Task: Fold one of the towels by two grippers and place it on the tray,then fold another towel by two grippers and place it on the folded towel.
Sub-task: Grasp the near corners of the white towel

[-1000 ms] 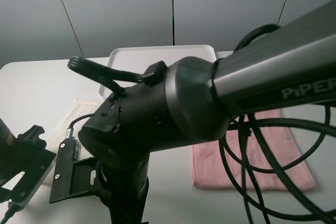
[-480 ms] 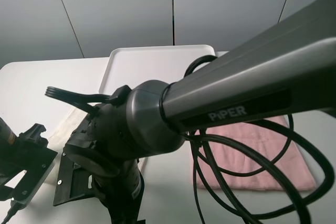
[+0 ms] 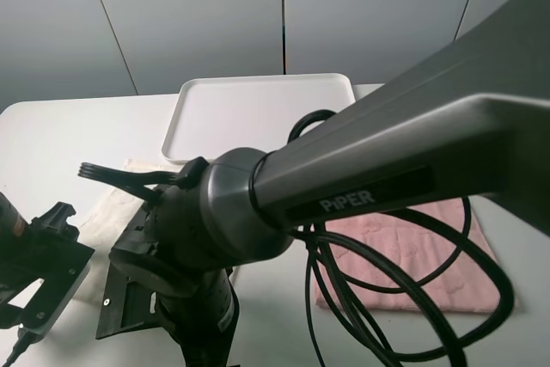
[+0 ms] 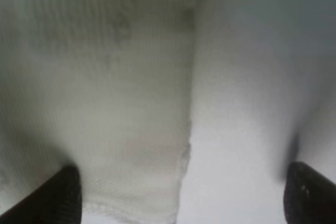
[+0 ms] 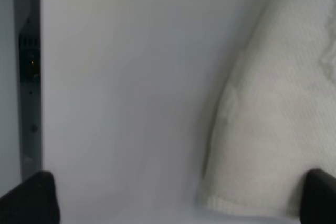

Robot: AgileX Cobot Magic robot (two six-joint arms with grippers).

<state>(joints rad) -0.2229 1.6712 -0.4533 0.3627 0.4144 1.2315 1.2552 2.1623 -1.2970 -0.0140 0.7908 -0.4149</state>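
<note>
The cream towel (image 3: 116, 204) lies flat at the table's left, mostly hidden under my right arm (image 3: 258, 212), which reaches across from the right. In the left wrist view its corner (image 4: 131, 129) lies between the spread fingers of my left gripper (image 4: 184, 198), which is open and empty. My right gripper (image 5: 176, 198) is open too, hovering low with another corner of the cream towel (image 5: 273, 129) by one fingertip (image 5: 320, 195). The pink towel (image 3: 430, 247) lies flat at the right under black cables. The white tray (image 3: 206, 105) sits bare at the back.
Black cables (image 3: 387, 298) loop over the pink towel. My left arm's wrist (image 3: 39, 268) is at the lower left by the table's front. A dark strip (image 5: 26, 77) past the table edge runs along one side of the right wrist view.
My right arm has moved lower over the cream towel, uncovering more of the tray. The left arm has barely moved. Both grippers stay open.
</note>
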